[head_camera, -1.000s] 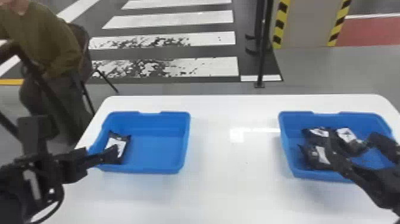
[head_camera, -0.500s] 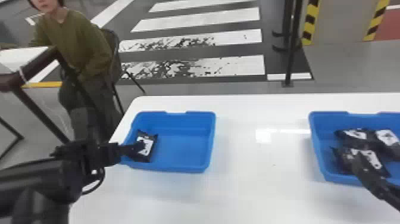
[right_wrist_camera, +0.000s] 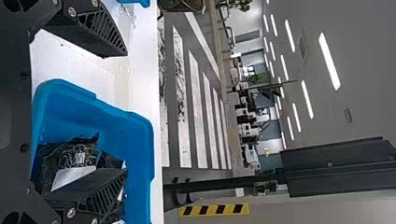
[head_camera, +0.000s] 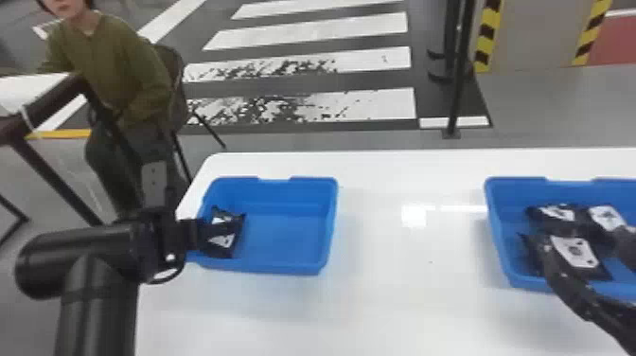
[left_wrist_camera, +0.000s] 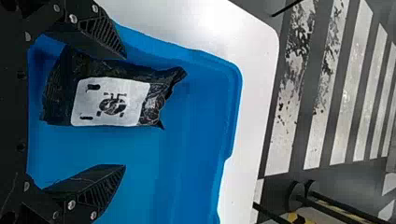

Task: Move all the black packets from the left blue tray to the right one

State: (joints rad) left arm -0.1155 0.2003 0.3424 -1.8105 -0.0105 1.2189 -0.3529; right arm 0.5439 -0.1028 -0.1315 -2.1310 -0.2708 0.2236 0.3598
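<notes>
"What's nearest?"

"Lower right, the right gripper [head_camera: 586, 239], fingers apart, at the right blue tray [head_camera: 497, 232], which holds at least three black packets [head_camera: 575, 251]."

"And left of center?"

"The left gripper [head_camera: 220, 231], fingers also apart, by one black packet [left_wrist_camera: 112, 100] at the left end of the left blue tray [head_camera: 284, 255]."

"Farther back?"

"The white bench's [head_camera: 402, 165] far edge, then a striped crosswalk [head_camera: 359, 104], upper center."

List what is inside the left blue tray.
One black packet lies there, white label up. The tray floor beneath it is covered, so anything under it cannot be seen.
</notes>
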